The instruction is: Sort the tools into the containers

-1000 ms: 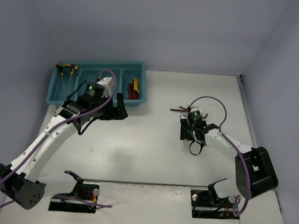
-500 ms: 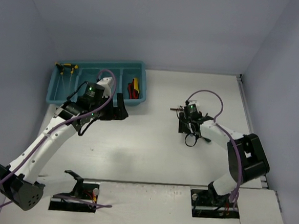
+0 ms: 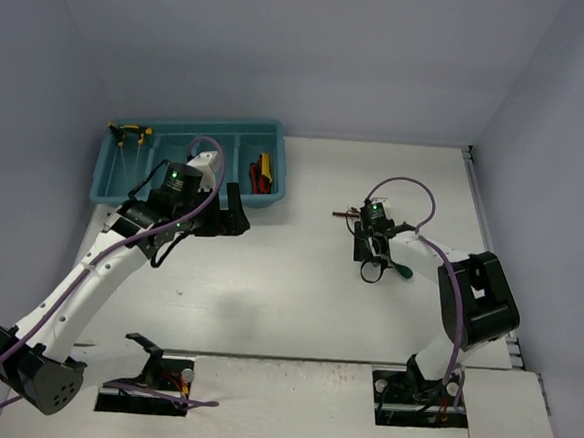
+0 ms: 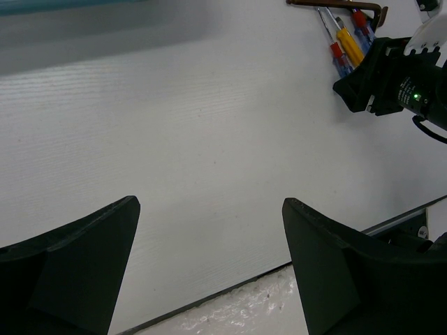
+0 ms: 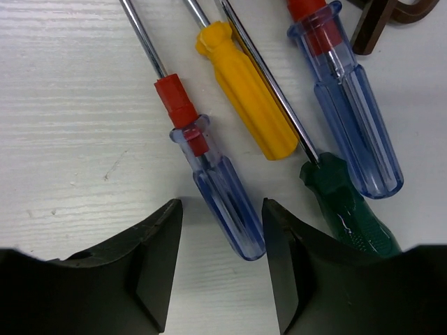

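Observation:
Several screwdrivers lie side by side under my right gripper (image 5: 222, 209): a small blue-handled one (image 5: 223, 202), a yellow one (image 5: 244, 98), a green one (image 5: 346, 209) and a larger blue one (image 5: 356, 118). A dark hex key (image 5: 384, 17) lies beyond them. The right gripper is open, low, with its jaws on either side of the small blue handle's end. From above, the right gripper (image 3: 372, 247) hides most of them; the green handle (image 3: 404, 273) shows. My left gripper (image 4: 209, 209) is open and empty, beside the teal tray (image 3: 208, 123), which holds red pliers (image 3: 262, 173).
Yellow-and-black-handled tools (image 3: 130, 133) lie in the tray's far left compartment. The left wrist view shows the screwdrivers (image 4: 346, 42) and the right gripper's body (image 4: 391, 77) across bare white table. Walls close in the table at the back and on both sides.
The right arm's elbow has swung in towards the table's middle and the gripper has shifted a little, uncovering the green handle. The left arm has hardly moved.

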You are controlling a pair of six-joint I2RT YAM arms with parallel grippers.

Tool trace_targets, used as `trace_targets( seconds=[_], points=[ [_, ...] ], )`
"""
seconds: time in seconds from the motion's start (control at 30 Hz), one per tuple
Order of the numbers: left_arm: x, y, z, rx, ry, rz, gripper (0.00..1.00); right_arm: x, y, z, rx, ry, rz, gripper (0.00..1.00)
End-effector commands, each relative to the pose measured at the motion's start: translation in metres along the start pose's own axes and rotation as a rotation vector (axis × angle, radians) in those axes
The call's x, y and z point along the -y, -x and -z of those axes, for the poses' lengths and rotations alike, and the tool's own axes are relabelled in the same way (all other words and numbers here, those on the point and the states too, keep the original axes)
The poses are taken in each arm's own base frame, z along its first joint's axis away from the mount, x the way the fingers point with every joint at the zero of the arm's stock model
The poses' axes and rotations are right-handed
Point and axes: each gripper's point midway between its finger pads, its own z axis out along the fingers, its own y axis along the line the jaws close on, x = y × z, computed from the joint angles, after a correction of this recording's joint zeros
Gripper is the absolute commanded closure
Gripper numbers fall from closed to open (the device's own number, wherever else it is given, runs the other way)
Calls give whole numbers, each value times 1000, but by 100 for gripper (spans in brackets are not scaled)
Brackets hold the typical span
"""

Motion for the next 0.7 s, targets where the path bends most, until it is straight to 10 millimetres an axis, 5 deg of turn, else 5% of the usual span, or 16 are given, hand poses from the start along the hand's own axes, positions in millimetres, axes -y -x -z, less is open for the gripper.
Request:
trace_targets(
  seconds=[0.0, 0.07, 0.2, 0.33, 0.57, 0.67],
  points=[
    [9, 14, 6, 67, -35, -8, 18, 3, 4, -2, -18, -3, 14, 56],
    [9, 13, 5, 64, -35, -6, 18, 1, 2, -4, -30, 9, 17, 64],
    [8, 12, 9, 72, -36, -4, 19, -13, 8, 5, -9, 69, 28, 99],
    [5, 10, 13, 86, -30, -6, 18, -41, 43, 35, 106, 142, 46, 100],
    [-17, 6, 33, 137, 66, -22, 18, -142, 157, 141, 388, 439, -55, 100],
    [-30, 3, 48, 158, 121, -33, 18, -187, 196, 159, 441, 542, -77, 100]
  ],
)
